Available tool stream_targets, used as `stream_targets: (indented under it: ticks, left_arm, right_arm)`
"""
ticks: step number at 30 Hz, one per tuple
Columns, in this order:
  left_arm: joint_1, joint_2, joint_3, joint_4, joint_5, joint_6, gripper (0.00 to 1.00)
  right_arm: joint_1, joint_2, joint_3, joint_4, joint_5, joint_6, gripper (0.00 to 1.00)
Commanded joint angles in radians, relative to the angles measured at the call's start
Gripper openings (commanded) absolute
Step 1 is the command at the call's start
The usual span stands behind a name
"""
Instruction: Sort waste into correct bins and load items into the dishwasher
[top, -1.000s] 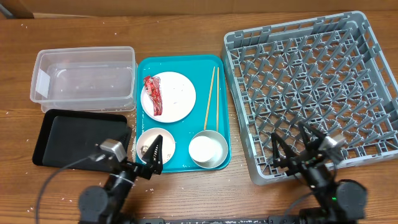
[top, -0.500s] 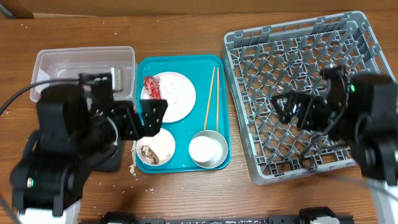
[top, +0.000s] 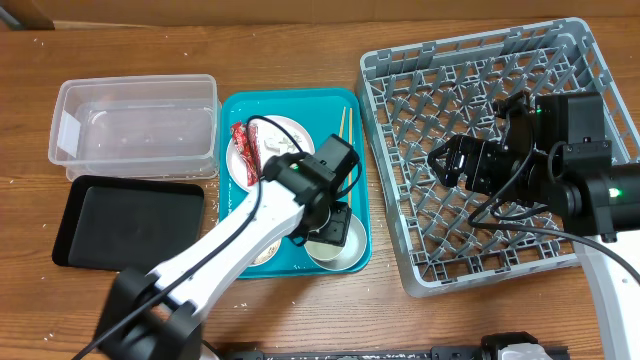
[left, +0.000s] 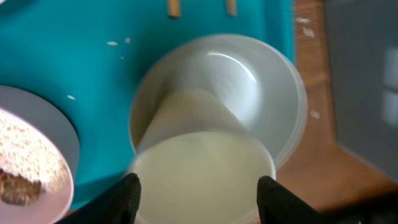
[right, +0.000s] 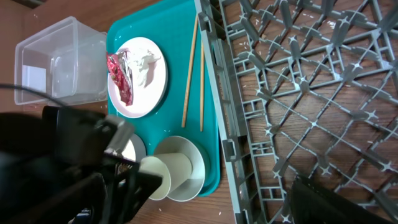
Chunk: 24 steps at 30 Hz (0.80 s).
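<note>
Left claw (left: 200, 190): fingers closing on small white cup (left: 199, 155), which is tilted with its base inside round white bowl (left: 273, 93) on teal plastic serving tray (left: 68, 50). Adjacent: second white bowl (left: 62, 134) holding rice grains (left: 28, 140); thin wooden chopsticks (right: 193, 74). Right claw (top: 447, 160): above large grey pegged dish rack (top: 560, 70); open.
</note>
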<state>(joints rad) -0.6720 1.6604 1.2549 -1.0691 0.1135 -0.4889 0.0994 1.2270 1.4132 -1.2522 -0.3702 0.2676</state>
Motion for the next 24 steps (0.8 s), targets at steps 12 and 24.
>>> stream_targets:
  ticks: [12, 24]
  left_arm:
    - [0.015, -0.031, 0.138, -0.091, -0.048, -0.059, 0.52]
    - [0.017, 0.04, -0.035, 0.001, -0.109, -0.095, 0.46]
  right_arm:
    - [-0.002, -0.008, 0.028, -0.007, -0.01, -0.006, 0.96]
    - [-0.002, -0.008, 0.028, -0.018, -0.01, -0.006, 0.96]
